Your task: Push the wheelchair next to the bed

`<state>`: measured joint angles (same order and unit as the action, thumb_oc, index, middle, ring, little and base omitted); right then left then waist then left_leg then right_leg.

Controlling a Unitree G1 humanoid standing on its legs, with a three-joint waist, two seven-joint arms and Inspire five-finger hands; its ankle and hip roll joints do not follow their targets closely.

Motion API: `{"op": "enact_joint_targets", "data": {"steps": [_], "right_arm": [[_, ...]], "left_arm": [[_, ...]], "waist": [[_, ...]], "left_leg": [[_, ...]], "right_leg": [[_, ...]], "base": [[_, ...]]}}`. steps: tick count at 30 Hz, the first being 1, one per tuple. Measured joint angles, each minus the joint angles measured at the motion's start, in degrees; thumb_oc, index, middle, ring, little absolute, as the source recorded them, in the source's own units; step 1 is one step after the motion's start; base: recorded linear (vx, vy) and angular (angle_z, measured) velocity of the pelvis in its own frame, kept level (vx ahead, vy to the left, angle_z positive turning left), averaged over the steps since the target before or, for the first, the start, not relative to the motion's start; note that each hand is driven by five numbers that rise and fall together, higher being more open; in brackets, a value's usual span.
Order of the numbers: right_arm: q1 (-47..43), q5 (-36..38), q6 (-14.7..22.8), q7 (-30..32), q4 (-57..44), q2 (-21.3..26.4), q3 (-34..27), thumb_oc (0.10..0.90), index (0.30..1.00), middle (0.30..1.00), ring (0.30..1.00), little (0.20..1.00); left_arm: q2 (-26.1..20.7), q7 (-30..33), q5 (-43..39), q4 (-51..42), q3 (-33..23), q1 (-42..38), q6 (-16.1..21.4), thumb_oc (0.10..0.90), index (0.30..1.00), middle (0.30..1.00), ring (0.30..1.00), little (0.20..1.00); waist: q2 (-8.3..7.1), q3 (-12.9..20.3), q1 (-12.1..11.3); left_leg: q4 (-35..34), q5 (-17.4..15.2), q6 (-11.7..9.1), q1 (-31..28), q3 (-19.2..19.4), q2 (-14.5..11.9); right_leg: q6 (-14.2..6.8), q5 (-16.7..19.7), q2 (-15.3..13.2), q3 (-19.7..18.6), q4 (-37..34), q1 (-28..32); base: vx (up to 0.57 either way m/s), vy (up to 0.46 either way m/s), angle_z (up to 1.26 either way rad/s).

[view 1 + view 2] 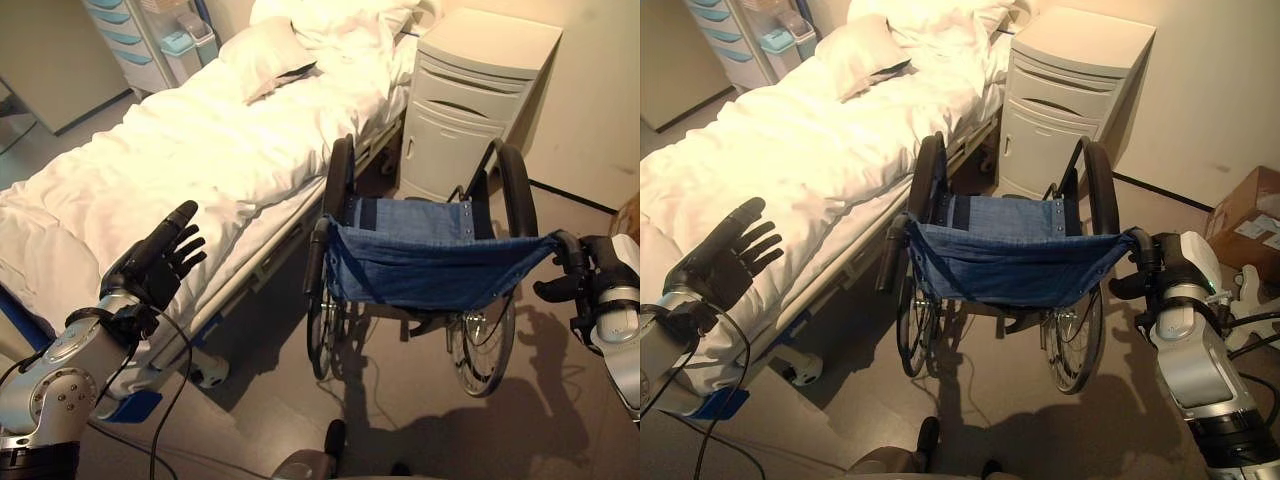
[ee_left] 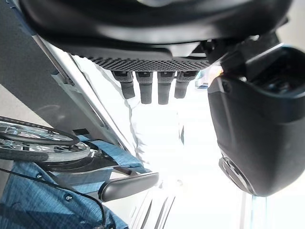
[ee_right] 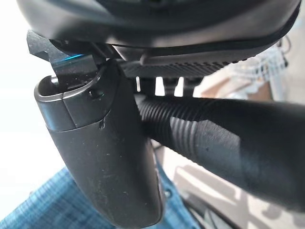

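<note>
- One wheelchair (image 1: pixel 420 260) is seen from behind on a grey floor (image 1: pixel 560 400), just beside the long edge of a bed (image 1: pixel 150 160), with a narrow strip of floor between its near wheel and the bed frame.
- Open floor is seen behind the chair and to its right; ahead of it, a white bedside cabinet (image 1: pixel 470 100) stands close against the wall.
- The chair's long axis runs at an angle to the bed, its blue fabric backrest facing the camera and its front pointing toward the cabinet.
- The right hand (image 1: pixel 1175 265) is nearly fully open, its fingers (image 3: pixel 164 86) and thumb on either side of the chair's ribbed right push handle (image 3: pixel 224 138).
- The left hand (image 1: pixel 160 260) is held open over the bed's edge, fingers (image 2: pixel 145 86) straight, holding nothing, well apart from the left push handle (image 1: pixel 317 255).
- White bedding and a pillow (image 1: pixel 265 55) cover the bed; a cardboard box (image 1: pixel 1250 215) lies by the wall at right.
</note>
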<state>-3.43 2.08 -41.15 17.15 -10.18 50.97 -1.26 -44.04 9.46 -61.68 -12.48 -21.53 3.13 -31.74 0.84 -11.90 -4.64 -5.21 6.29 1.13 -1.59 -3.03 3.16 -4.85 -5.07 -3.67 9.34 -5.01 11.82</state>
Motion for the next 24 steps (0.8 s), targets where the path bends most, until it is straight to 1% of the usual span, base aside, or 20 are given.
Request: {"op": "enact_joint_targets", "data": {"steps": [1,3,4,7,9,11,12,13,14,15,16,18,21,24], "right_arm": [[0.5,1.5,0.2,0.8,-0.2,0.0,-0.7,0.800,0.900,0.900,0.900,0.900],[0.9,5.6,0.3,4.2,-1.2,-0.1,-1.5,0.800,0.900,0.900,0.900,0.900],[1.3,9.0,0.4,5.6,-1.5,-0.2,-3.1,0.800,0.900,0.900,0.900,0.900],[1.3,14.9,0.6,9.0,-1.5,-0.3,-4.2,0.800,0.900,0.900,0.900,0.900],[1.3,18.7,1.2,10.6,-1.3,-1.8,-6.2,0.800,0.900,0.900,0.900,0.900],[1.1,23.3,3.9,13.2,-1.3,-3.8,-9.1,0.800,0.900,0.900,0.900,0.900],[0.3,26.3,6.2,14.6,-1.3,-4.7,-11.6,0.800,0.900,0.900,0.900,0.900],[-0.1,28.0,6.9,14.7,-1.3,-4.7,-11.9,0.800,0.900,0.900,0.900,0.900],[-0.4,30.9,8.5,15.4,-1.0,-4.9,-12.0,0.800,0.900,0.900,0.900,0.900],[-1.0,34.1,11.0,16.3,-0.1,-5.5,-12.5,0.800,0.900,0.900,0.900,0.900],[-1.3,36.6,12.1,17.0,0.4,-5.5,-13.2,0.800,0.900,0.900,0.900,0.900],[-2.1,39.3,14.4,18.2,2.4,-5.8,-14.4,0.800,0.900,0.900,0.900,0.900],[-3.6,40.4,16.4,19.9,5.8,-6.0,-14.4,0.800,0.900,0.900,0.900,0.900],[-3.7,40.9,16.5,21.8,6.7,-6.2,-14.7,0.800,0.900,0.900,0.900,0.900]], "left_arm": [[0.0,-0.1,0.0,-0.1,-0.1,0.2,0.0,0.800,0.900,0.900,0.900,0.900],[0.0,-0.4,0.0,-0.3,-0.9,1.5,-0.1,0.800,0.900,0.900,0.900,0.900],[0.0,-0.5,0.0,-0.3,-1.4,1.8,-0.5,0.800,0.900,0.900,0.900,0.900],[0.0,-1.3,0.2,-0.2,-1.7,1.8,-0.6,0.800,0.900,0.900,0.900,0.900],[0.0,-2.3,0.4,0.2,-1.7,1.7,-0.6,0.800,0.900,0.900,0.900,0.900],[0.0,-2.6,0.8,0.4,-1.7,1.7,-0.6,0.800,0.900,0.900,0.900,0.900],[0.0,-3.0,1.3,0.9,-1.6,1.6,-0.6,0.800,0.900,0.900,0.900,0.900],[0.0,-3.3,1.3,1.4,-1.6,1.5,-0.6,0.800,0.900,0.900,0.900,0.900],[0.0,-3.6,1.6,1.9,-1.6,1.4,-0.5,0.800,0.900,0.900,0.900,0.900],[0.0,-4.2,2.5,2.4,-1.6,1.4,-0.5,0.800,0.900,0.900,0.900,0.900],[0.0,-4.4,3.0,2.6,-1.4,1.4,-0.5,0.800,0.900,0.900,0.900,0.900],[0.0,-4.9,3.7,3.0,-1.3,1.4,-0.5,0.800,0.900,0.900,0.900,0.900],[0.0,-5.2,3.9,4.5,-1.2,1.0,-0.5,0.800,0.900,0.900,0.900,0.900],[0.0,-5.0,4.7,4.5,-1.2,1.0,-0.5,0.800,0.900,0.900,0.900,0.900]], "waist": [[0.01,0.0,-0.1],[-0.03,0.0,-0.1],[-0.12,-0.1,-0.1],[-0.58,-0.4,0.0],[-0.70,-0.5,0.0],[-0.70,-0.5,0.3],[-0.71,-0.5,0.5],[-0.75,-0.4,0.5],[-0.91,-0.4,0.6],[-1.13,-0.4,0.6],[-1.29,-0.3,0.7],[-1.81,0.0,0.7],[-2.58,0.5,0.7],[-3.10,0.9,0.6]], "left_leg": [[0.0,0.0,0.0,0.0,0.0,0.1],[0.0,-0.1,0.2,0.0,0.0,0.2],[0.0,-0.1,0.2,0.0,0.0,0.2],[0.0,-0.1,0.2,0.0,0.1,0.2],[0.0,-0.1,0.2,0.0,0.1,0.2],[0.0,-0.1,0.2,-0.1,0.2,0.2],[0.0,-0.1,0.2,-0.4,0.2,0.2],[0.0,-0.1,0.2,-0.5,0.2,0.1],[0.0,-0.1,0.2,-0.8,0.3,0.1],[0.0,-0.1,0.2,-1.0,0.3,0.0],[0.0,-0.1,0.2,-1.1,0.3,-0.1],[0.0,-0.1,0.2,-1.2,0.4,-0.1],[0.0,-0.1,0.2,-1.2,0.4,-0.1],[0.0,-0.2,0.1,-1.2,0.4,-0.1]], "right_leg": [[-0.1,0.0,-0.1,-0.1,0.0,0.0],[-0.2,-0.1,-0.2,-1.1,0.0,-0.1],[-0.2,-0.1,-0.3,-1.2,0.0,-0.1],[-0.2,-0.1,-0.3,-1.3,0.0,-0.1],[-0.2,-0.1,-0.3,-1.3,0.0,-0.1],[-0.2,-0.1,-0.2,-1.4,0.0,-0.1],[-0.2,-0.1,-0.2,-1.4,0.0,0.1],[-0.2,-0.1,-0.2,-1.4,0.0,0.3],[-0.2,-0.1,-0.2,-1.5,0.0,0.5],[-0.2,-0.1,-0.1,-1.5,0.0,0.7],[-0.2,-0.1,0.0,-1.5,0.0,0.8],[-0.2,-0.1,0.0,-1.5,0.0,0.9],[-0.2,-0.1,0.0,-1.5,0.0,1.0],[-0.2,-0.1,-0.1,-1.5,0.0,1.0]], "base": [[0.00,0.000,0.00],[0.00,-0.007,-0.05],[0.00,0.000,0.00],[0.00,0.000,0.00],[0.00,0.000,0.00],[0.00,-0.004,-0.02],[0.00,0.000,0.00],[0.01,-0.011,-0.03],[0.01,-0.012,-0.03],[0.01,-0.014,-0.03],[0.00,0.000,0.00],[0.00,0.000,0.00],[0.00,0.000,0.00],[0.00,0.000,0.00]]}}
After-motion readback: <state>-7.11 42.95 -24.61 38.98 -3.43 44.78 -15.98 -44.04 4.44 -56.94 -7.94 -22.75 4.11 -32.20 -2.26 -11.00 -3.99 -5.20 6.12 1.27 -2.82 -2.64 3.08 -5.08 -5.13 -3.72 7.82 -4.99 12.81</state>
